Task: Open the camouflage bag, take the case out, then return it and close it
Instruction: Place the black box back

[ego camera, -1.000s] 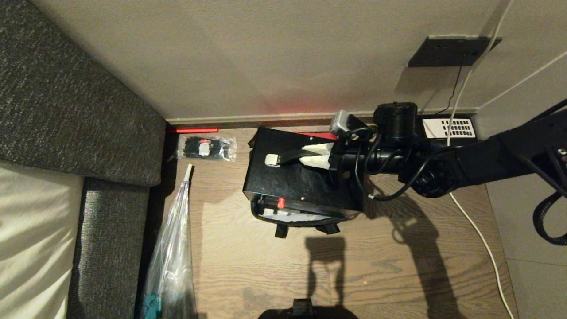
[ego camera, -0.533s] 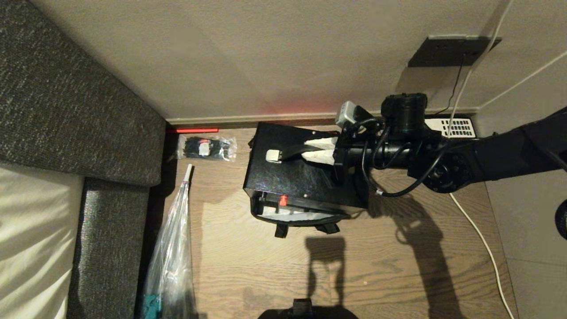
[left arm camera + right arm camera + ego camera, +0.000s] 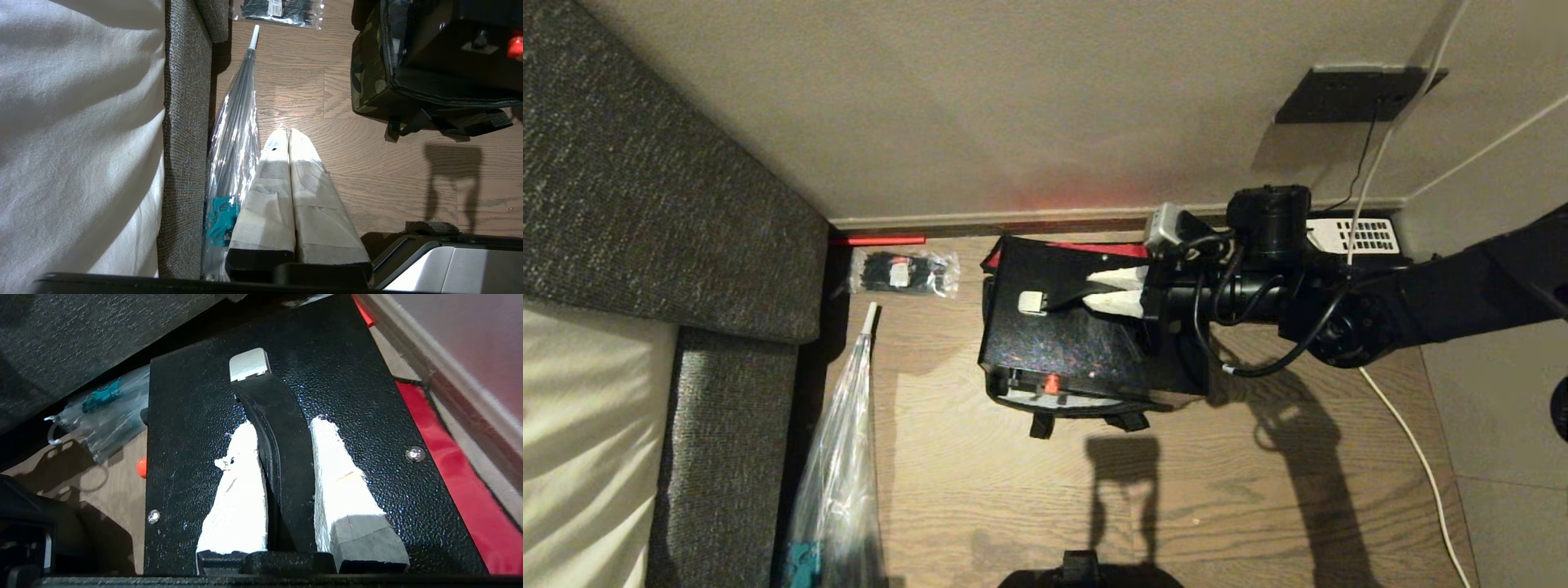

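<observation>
While right gripper (image 3: 1098, 290) pinches top handle (image 3: 271, 428), case (image 3: 1062, 343) looks rigid, heavy; camouflage bag (image 3: 369, 77) soft beneath. Left gripper (image 3: 286, 141) pressed together.

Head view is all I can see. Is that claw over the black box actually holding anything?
Observer: Yes. The right wrist view shows the right gripper with both white fingers pressed against the black handle on top of the case.
Operator: Where is the other arm?
Observer: The left gripper hangs shut above the wooden floor, beside a clear umbrella.
Operator: What is under the box?
Observer: The left wrist view shows the camouflage bag, and the case is visible inside its open top.
</observation>
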